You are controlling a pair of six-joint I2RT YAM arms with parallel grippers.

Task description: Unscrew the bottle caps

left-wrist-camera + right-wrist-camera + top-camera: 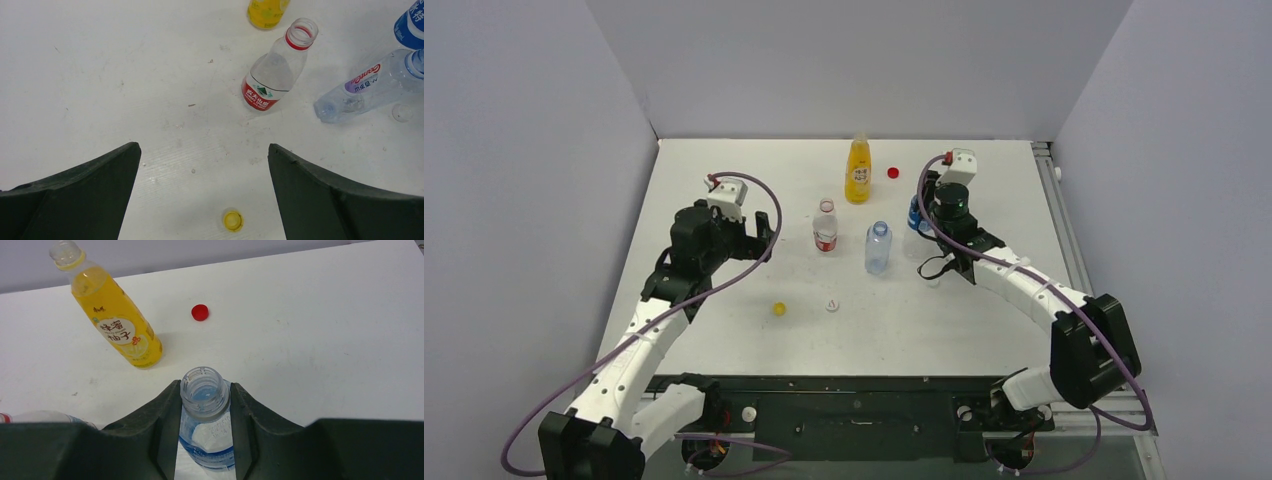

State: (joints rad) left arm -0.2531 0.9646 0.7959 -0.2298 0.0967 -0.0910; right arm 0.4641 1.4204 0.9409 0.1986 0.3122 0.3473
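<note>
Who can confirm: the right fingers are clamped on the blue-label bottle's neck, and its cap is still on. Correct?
Not quite. The right fingers are clamped on the blue-label bottle at its neck, but its cap is off. The right wrist view shows the bare threaded mouth standing open between them.

- You have a white bench (904,330); its top is scuffed and speckled with small dark marks.
- Plain grey walls (844,60) close its left, far and right edges.
- A metal rail (1069,220) runs along its right edge.
</note>
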